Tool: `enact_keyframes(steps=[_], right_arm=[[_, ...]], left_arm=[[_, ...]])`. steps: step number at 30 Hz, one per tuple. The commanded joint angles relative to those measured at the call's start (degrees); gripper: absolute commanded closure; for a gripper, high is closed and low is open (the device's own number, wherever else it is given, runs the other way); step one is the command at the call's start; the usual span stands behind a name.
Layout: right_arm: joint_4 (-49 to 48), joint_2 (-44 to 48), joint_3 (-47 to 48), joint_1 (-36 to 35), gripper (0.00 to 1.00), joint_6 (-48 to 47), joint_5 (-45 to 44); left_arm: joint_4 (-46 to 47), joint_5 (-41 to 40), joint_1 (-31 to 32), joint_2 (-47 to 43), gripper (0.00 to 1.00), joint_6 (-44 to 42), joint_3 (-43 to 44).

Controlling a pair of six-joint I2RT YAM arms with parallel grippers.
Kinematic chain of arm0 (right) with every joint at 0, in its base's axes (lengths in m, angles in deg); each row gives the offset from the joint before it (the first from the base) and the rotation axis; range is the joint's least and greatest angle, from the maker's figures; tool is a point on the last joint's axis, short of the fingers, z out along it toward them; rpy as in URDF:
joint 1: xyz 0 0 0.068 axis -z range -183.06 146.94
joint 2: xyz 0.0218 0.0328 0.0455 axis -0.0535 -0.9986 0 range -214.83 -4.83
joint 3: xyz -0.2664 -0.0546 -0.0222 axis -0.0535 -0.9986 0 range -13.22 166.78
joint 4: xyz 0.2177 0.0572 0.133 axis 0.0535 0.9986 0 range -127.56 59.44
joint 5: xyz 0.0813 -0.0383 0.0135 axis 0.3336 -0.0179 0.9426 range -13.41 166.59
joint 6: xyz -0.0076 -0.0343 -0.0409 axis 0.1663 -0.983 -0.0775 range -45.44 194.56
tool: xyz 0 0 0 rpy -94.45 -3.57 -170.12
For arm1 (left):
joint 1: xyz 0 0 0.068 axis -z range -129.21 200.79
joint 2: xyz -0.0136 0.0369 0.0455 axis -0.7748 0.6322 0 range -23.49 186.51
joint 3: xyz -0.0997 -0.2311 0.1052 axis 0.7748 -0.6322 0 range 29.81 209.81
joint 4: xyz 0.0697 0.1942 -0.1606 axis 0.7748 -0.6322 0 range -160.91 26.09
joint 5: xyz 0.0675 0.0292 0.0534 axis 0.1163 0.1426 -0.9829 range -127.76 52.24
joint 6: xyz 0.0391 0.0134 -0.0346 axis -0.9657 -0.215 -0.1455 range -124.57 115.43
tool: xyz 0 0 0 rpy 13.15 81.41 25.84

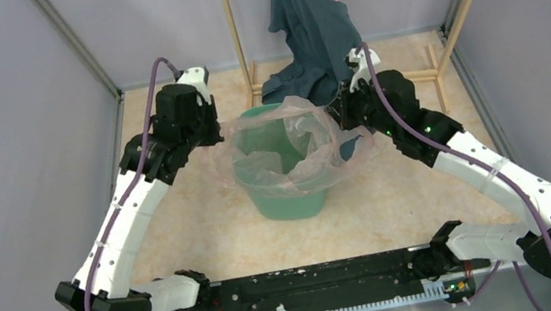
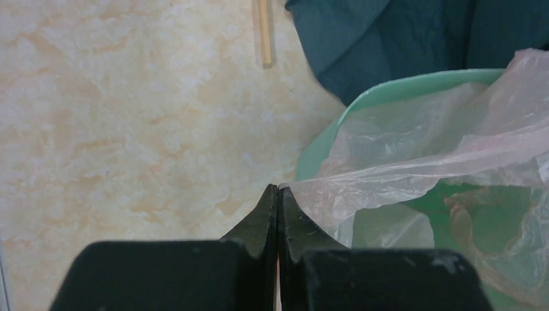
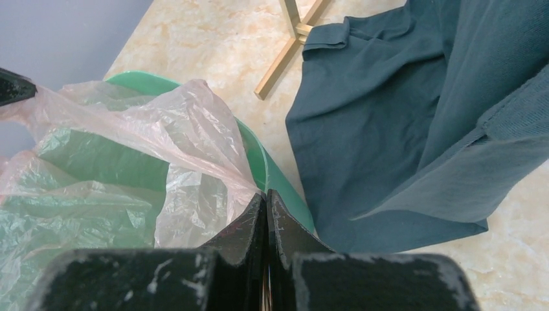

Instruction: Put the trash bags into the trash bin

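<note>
Here left hand and right hand pinch opposite edges of the trash bag over the trash bin.

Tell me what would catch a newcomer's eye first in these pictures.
A crinkly pale pink trash bag billows over the mouth of the mint-green bin in the middle of the table. It is stretched between the left hand and the right hand, each pinched shut on an edge of it. Behind the bin, a dark teal garment hangs from a wooden rack.
</note>
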Motion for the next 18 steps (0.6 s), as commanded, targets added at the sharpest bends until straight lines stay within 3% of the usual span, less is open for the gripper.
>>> enact_keyframes(steps=[1,9,18], right_arm=[[-2.41,-0.02,2.24,1.26,1.00,-0.03,-0.19],[-6.33,-2.89,-0.01,5.66,1.00,0.13,2.99],[-7.26,-5.37,-5.35,7.50,1.00,0.48,7.62]], left_arm=[[7.82,-5.35,0.05,-0.19,1.00,-1.30,-0.21],[14.52,-9.96,-0.26,6.11,1.00,-0.29,-3.22],[16.99,-9.27,-1.22,11.30,1.00,3.96,-6.93]])
